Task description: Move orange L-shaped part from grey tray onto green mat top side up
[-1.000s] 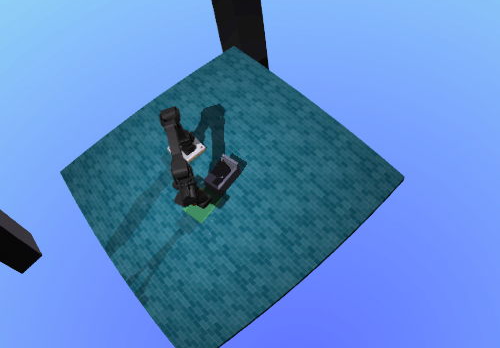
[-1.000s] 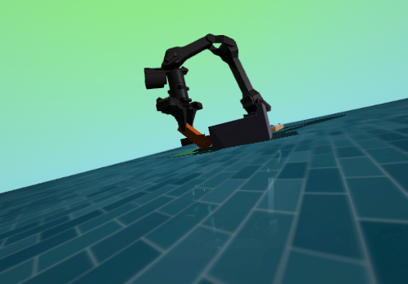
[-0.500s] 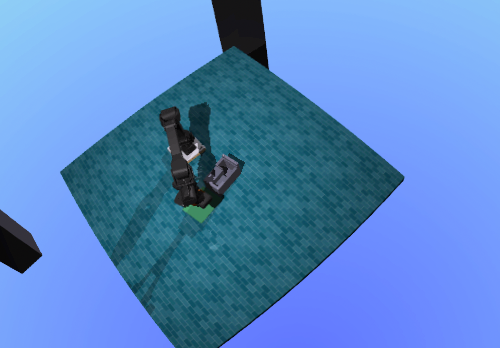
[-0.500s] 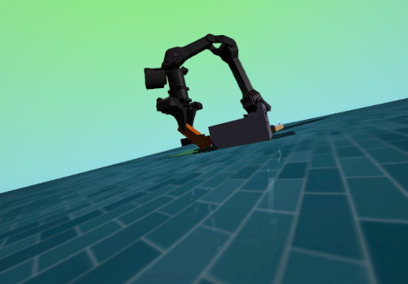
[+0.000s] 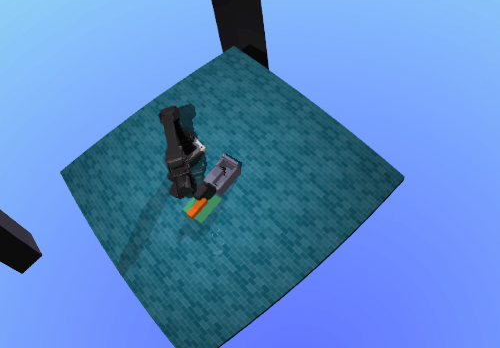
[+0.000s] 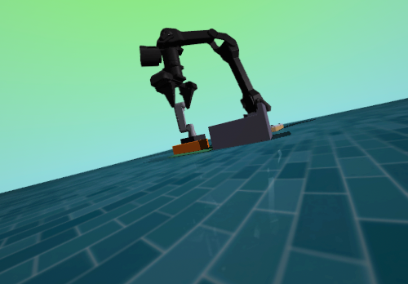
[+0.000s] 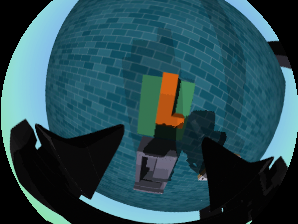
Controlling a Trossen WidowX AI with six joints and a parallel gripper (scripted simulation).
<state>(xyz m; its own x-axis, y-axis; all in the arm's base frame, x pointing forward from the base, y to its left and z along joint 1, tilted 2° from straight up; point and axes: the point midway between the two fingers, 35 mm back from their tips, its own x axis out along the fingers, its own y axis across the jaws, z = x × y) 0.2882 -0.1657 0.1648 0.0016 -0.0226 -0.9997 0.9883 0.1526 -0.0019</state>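
Gripper: from my remote station I see the gripper (image 6: 179, 98) hanging above the mat with its fingers spread wide and nothing between them; the two dark fingertips frame the wrist view left and right.
Orange part: the orange L-shaped part (image 7: 168, 100) lies flat on the green mat (image 7: 149, 104), apart from the fingers; in my wrist view its short foot points right at the near end.
Mat: in the top view it lies just beside the grey tray (image 5: 222, 173), with the orange part (image 5: 197, 208) lying along it.
Tray: in my exterior view the tray (image 6: 241, 130) reads as a dark block beside the orange part (image 6: 191, 146).
Arm: the black arm (image 6: 238, 68) arches up from behind the tray and bends down over the mat.
Floor: teal brick-patterned surface (image 5: 300, 172) beneath everything.
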